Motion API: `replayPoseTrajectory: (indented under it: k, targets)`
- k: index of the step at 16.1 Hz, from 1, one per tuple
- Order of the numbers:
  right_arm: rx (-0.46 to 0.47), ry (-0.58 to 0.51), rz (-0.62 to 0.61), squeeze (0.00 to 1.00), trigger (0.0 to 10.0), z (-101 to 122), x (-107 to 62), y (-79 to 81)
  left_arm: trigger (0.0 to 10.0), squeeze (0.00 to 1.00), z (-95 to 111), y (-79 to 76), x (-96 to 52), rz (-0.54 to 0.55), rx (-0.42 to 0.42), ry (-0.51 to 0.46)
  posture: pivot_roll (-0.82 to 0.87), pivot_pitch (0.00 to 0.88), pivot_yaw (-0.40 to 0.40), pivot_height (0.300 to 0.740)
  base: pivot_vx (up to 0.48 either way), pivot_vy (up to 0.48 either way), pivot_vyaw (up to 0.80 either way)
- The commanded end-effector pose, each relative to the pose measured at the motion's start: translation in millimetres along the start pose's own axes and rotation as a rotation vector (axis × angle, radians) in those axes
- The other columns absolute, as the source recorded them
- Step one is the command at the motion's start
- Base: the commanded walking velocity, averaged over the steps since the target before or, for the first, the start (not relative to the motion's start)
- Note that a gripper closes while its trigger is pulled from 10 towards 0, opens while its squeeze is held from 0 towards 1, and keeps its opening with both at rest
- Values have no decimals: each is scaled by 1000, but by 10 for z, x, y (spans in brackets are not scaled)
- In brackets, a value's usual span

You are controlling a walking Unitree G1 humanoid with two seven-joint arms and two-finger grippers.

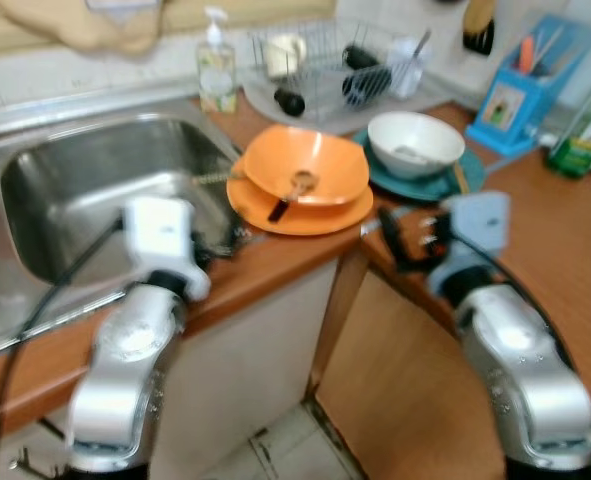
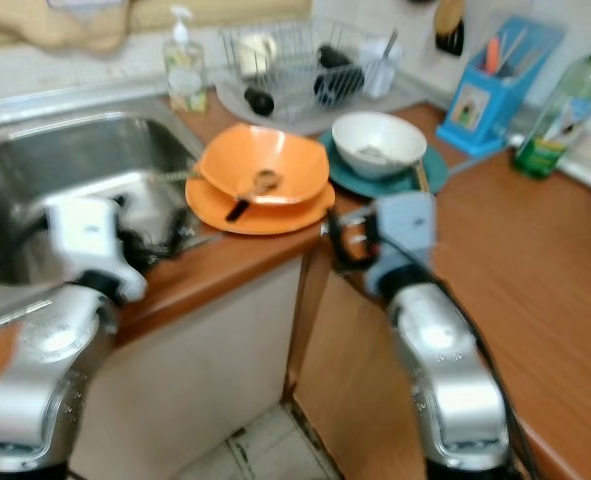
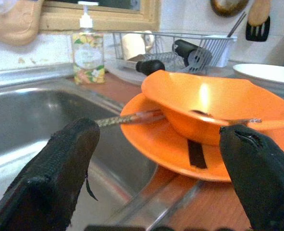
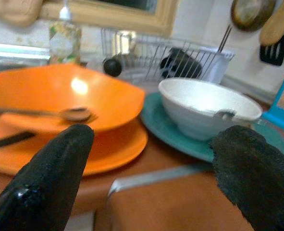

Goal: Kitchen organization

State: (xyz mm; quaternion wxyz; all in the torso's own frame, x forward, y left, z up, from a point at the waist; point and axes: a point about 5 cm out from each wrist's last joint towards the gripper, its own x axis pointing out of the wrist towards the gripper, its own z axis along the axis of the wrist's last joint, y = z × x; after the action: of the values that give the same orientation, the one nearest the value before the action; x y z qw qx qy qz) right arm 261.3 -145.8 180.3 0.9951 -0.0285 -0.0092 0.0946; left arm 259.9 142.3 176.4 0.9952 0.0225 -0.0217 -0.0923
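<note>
Where the wooden counter (image 1: 565, 250) turns its corner, an orange bowl (image 1: 305, 165) sits inside an orange plate (image 1: 305, 215), right beside the steel sink (image 1: 95, 180). A spoon (image 3: 226, 119) lies in the bowl, its handle reaching out over the rim, and a dark-handled utensil (image 1: 278, 210) rests on the plate under the bowl's edge. Just to the right, touching or nearly touching the orange plate, a white bowl (image 1: 415, 143) stands on a teal plate (image 1: 445, 182), with a spoon (image 4: 223, 114) in it too.

The left gripper (image 3: 156, 163) hangs low at the sink's near corner, fingers spread wide with nothing between them, facing the orange stack from the sink side. The right gripper (image 4: 149, 178) is at the counter's front edge, below the gap between the two plates, and it too gapes wide and empty; through its fingers (image 4: 50, 178) I see the orange bowl on one side and the white bowl on the other.

Behind the dishes, a wire drying rack (image 1: 325, 65) holds a cup and some dark items I can't make out. A soap dispenser (image 1: 216, 65) stands at the sink's back corner, a blue utensil holder (image 1: 525, 90) is against the wall to the right, and a green bottle (image 2: 565, 110) stands beyond it.
</note>
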Motion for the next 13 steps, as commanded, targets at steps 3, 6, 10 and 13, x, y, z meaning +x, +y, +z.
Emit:
replayPoseTrajectory:
  k: [3, 6, 10, 13]
  targets:
    - [22, -56, 49, 1000, 10000, 93, 8, 77, 10000, 110, 76, 84, -2, 16, -8, -45, -131, 0, -56, 740, 194, 0, 0]
    - [29, -63, 51, 1000, 10000, 103, 1, 54, 10000, 125, 107, 104, 12, 14, -26, -67, -135, 0, -50, 740, 0, 0, 0]
    - [8, -83, 115, 1000, 10000, 146, -4, 32, 10000, 1000, 128, 173, 130, -76, -19, -59, -132, 0, -43, 740, 0, 0, 0]
    - [-13, -83, 251, 451, 10000, 195, -37, 70, 10000, 0, 127, 306, 277, -165, 83, -35, -138, 0, -37, 740, 0, 0, 0]
